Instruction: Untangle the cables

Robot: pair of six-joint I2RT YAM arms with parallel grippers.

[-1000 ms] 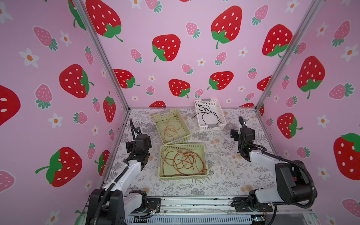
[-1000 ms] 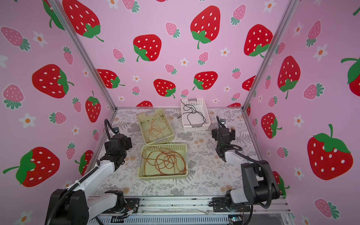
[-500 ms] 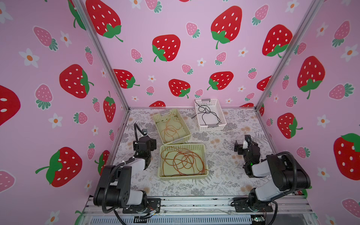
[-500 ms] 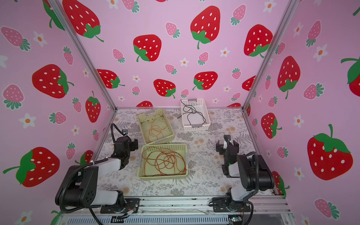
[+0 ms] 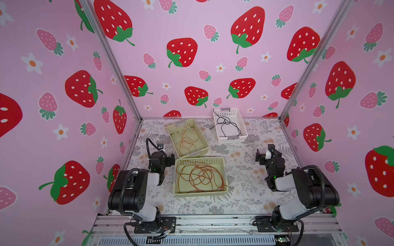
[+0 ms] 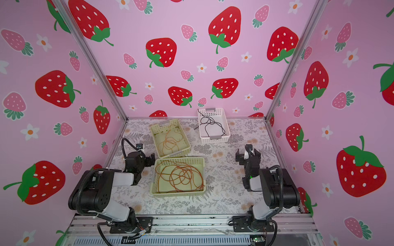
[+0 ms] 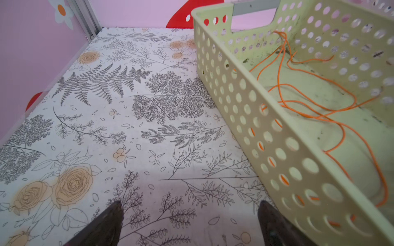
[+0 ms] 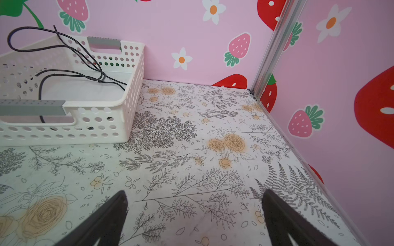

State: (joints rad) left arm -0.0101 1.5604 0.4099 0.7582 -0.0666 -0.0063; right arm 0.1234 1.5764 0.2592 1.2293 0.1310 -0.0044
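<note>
Both arms have drawn back, left gripper and right gripper wide open and empty; thin orange cables and thin black cable lie apart, so probably finished.

A long orange-red cable lies in loose, overlapping loops that fill the near yellow basket, crossing itself many times around the middle. Just behind that basket, in a second yellow basket, an orange cable lies in a smaller slack tangle on the bottom. Further behind and to the right of the near basket, a black cable sits knotted in a white basket, one loop arching above the rim and one end trailing out over its left side
</note>
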